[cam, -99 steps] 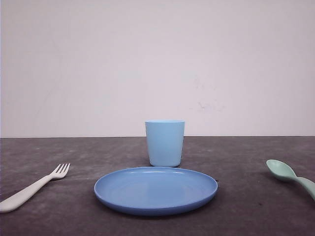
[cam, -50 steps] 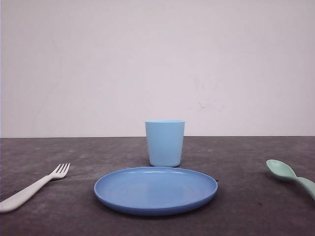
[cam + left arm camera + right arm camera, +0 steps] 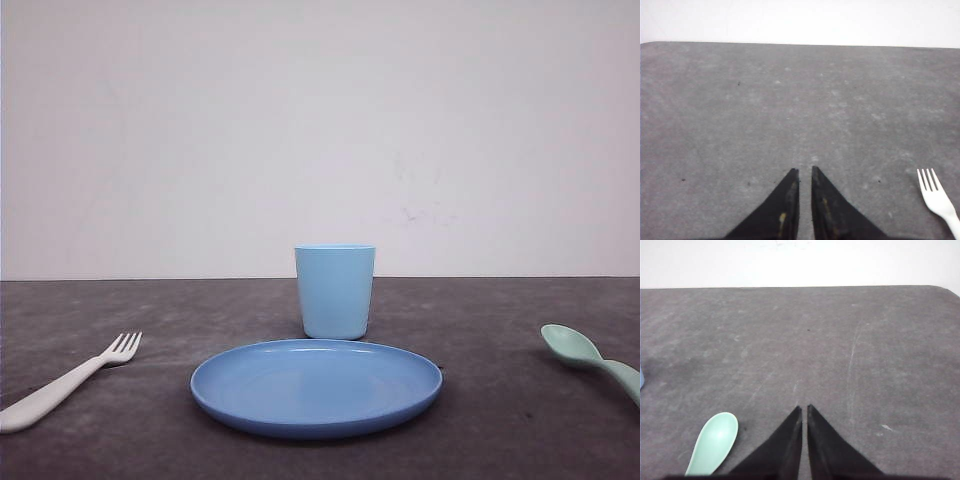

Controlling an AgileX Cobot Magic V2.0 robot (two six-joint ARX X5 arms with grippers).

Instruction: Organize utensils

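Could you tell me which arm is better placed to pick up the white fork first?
Left: the fork lies just beside the left gripper, while the right gripper sits by the spoon.

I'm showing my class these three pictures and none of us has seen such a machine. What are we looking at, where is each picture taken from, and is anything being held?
It is a two-armed robot at a dark table. One camera looks forward over the table: a white fork lies at the left, a blue plate in the middle with a light blue cup behind it, and a mint-green spoon at the right. The other two cameras sit on the wrists. The black points are each arm's end effector: left end effector near the fork, right end effector near the spoon. Both are shut and hold nothing.
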